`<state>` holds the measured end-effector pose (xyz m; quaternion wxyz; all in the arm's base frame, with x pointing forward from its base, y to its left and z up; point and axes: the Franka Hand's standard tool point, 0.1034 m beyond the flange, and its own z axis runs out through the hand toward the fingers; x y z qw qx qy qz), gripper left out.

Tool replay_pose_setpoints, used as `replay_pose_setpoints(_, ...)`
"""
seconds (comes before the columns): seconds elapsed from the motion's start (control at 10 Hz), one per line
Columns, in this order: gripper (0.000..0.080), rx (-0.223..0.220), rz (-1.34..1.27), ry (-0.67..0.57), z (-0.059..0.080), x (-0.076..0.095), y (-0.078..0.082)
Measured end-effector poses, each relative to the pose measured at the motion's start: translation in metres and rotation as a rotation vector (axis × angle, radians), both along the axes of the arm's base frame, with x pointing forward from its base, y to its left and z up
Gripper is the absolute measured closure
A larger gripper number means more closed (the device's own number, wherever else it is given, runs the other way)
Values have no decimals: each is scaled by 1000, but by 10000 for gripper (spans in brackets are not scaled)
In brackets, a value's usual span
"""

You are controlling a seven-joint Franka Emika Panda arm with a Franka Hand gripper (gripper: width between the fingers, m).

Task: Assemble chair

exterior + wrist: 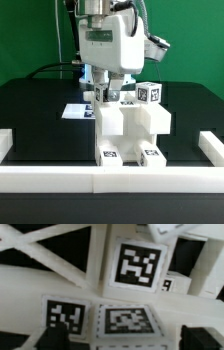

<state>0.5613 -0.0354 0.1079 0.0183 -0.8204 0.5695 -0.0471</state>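
The chair stands as a blocky white assembly at the table's middle front, with tags on its front feet and a tagged block at its upper back right. My gripper hangs low over the chair's back left part. In the wrist view the gripper is open. Its dark fingers stand wide apart on either side of a tagged white chair piece, and no contact shows. Another tagged face and white slats lie beyond it.
The marker board lies flat on the black table to the exterior view's left of the chair. White border rails run along the front, the left and the right. A green wall stands behind.
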Motion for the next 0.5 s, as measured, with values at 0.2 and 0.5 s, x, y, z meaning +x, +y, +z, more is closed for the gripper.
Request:
replay_pose_setpoints(0.2, 159, -6, 51, 1, 0, 0, 1)
replay_pose_setpoints(0.5, 151, -35, 326, 6, 0, 0, 0)
